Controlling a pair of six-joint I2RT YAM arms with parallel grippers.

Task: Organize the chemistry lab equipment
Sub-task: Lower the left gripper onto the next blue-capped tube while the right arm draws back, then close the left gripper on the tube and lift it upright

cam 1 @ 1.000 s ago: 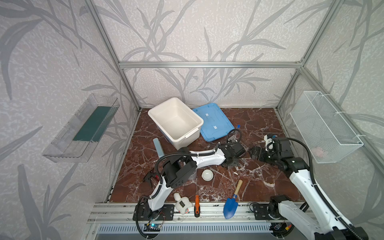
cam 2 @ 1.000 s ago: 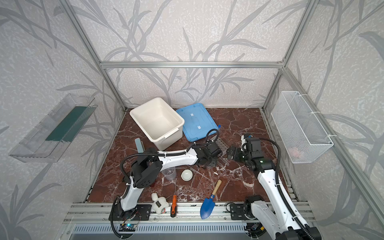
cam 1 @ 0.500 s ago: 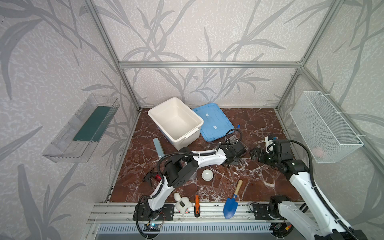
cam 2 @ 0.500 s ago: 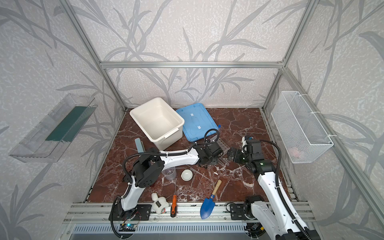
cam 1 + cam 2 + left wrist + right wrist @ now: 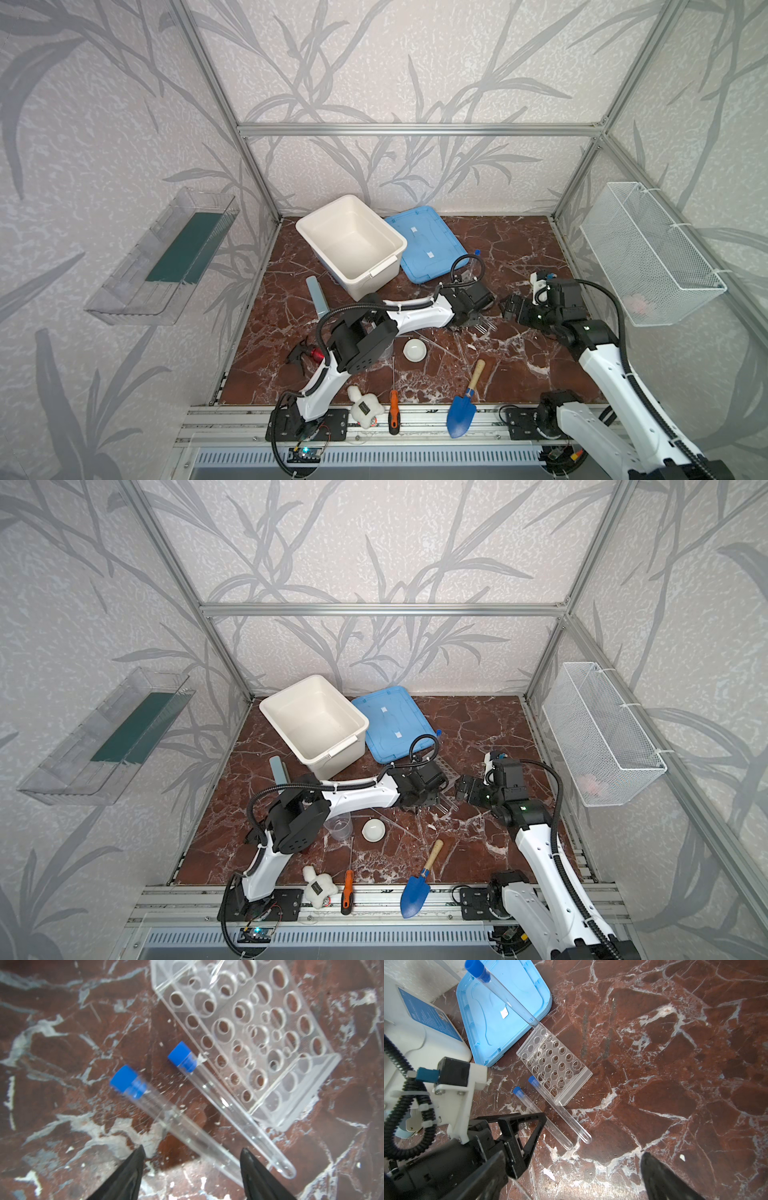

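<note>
Two clear blue-capped test tubes [image 5: 166,1113] [image 5: 226,1105] lie side by side on the marble next to the clear grid rack [image 5: 276,1076]. A third tube [image 5: 500,991] leans up out of the rack's [image 5: 583,1075] far corner. My left gripper [image 5: 192,1153] hovers open over the nearer lying tube [image 5: 560,1138], whose lower end runs between its fingers without touching them. My right gripper [image 5: 571,1178] is open and empty, close by on the right [image 5: 513,309]. Nearer the front are the white dish [image 5: 414,349], the beaker [image 5: 340,827] and thin clear rods [image 5: 390,818].
A white bin [image 5: 351,245] and blue lid [image 5: 424,243] sit at the back. A blue trowel [image 5: 463,409], orange-handled screwdriver [image 5: 393,409] and plush toy [image 5: 365,409] lie at the front edge. A wire basket [image 5: 648,253] hangs right, a clear shelf [image 5: 166,257] left.
Hardly anything: my left gripper has shifted slightly back and turned a little over the lying tubes. The tubes, rack and right arm stay as they were.
</note>
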